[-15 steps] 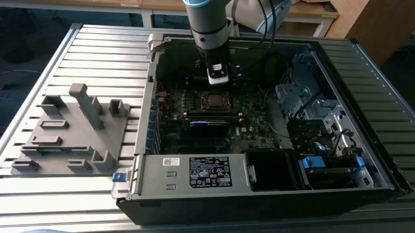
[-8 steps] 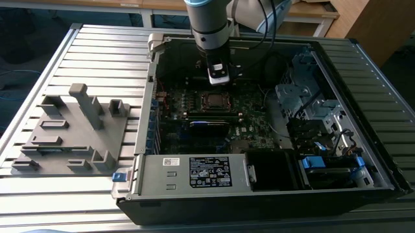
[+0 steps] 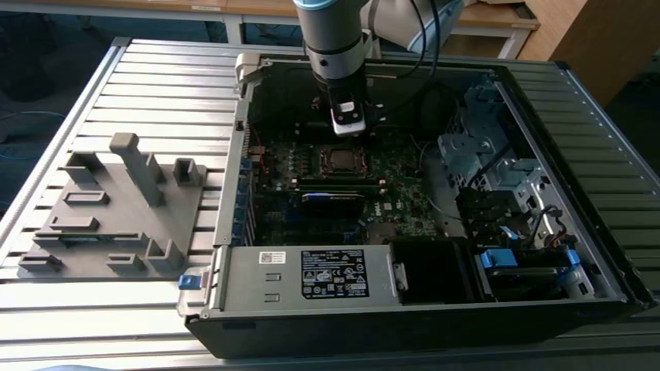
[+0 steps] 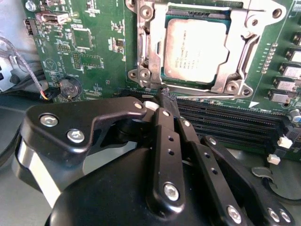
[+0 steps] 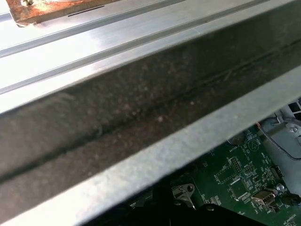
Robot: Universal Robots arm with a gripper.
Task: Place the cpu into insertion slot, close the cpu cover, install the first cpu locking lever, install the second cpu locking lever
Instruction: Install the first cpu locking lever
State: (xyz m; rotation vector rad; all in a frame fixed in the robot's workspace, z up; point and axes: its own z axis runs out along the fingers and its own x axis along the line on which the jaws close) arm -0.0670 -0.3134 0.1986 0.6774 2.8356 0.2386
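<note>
**Chip seated, cover down, levers unconfirmed**

In the second wrist view I see the cpu [image 4: 195,49] lying flat inside the insertion slot [image 4: 235,87], square to its rim. I count that step as done. The cpu cover [image 4: 148,47] looks lowered around the chip, its window framing the metal top, so I judge the cover closed as well.

I cannot confirm the two locking levers. I can't make out from here whether either one is hooked down, so I treat both as left to do.

The gripper [image 4: 164,94] has its fingers [image 4: 162,127] drawn together with nothing visible between them. The tips sit just beside the socket edge that faces the long black memory slots [image 4: 225,117].

In the exterior view the gripper [image 3: 348,124] hangs inside the open computer case [image 3: 577,93], close above the socket on the motherboard [image 3: 403,193]. The case rests on the slatted surface [image 3: 154,85].
</note>
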